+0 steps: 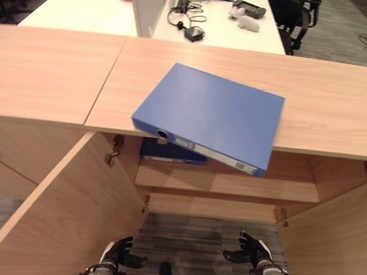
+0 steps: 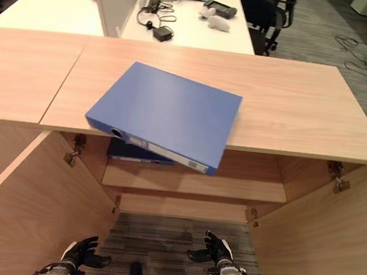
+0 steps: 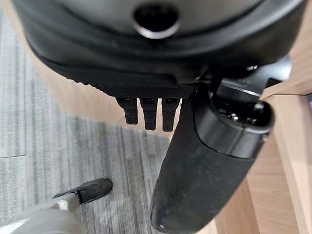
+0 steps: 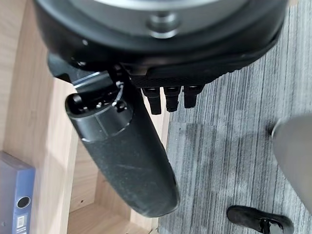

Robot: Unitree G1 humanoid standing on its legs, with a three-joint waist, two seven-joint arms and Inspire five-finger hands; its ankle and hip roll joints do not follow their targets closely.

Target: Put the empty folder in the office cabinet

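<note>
A: Where was the blue folder (image 1: pixel 212 114) at that point?

B: Lying flat on the cabinet top (image 1: pixel 330 99), its spine corner sticking out past the front edge, right above the open compartment. Nothing was touching it.

A: And the hands?

B: Both low, but well above the floor in front of the cabinet. The left hand (image 1: pixel 118 253) hung at the lower left, beside the open left door (image 1: pixel 66 211); the right hand (image 1: pixel 251 249) sat at the lower right, by the right door (image 1: pixel 336 237). Both had fingers loosely spread and relaxed, holding nothing.

A: So which step was that?

B: I'd judge it the very start: the doors stood open, but the folder had not been picked up.

A: Was there room inside?

B: The shelf (image 1: pixel 231 184) looked mostly free. A darker folder (image 1: pixel 169 152) already lay at its left end, directly under the overhanging one, so the clear space was to the right of it.

A: What would the next move call for?

B: Raising a hand to the overhanging edge, pinching the folder there, then sliding it off and lowering it onto the shelf without knocking the doors.
</note>
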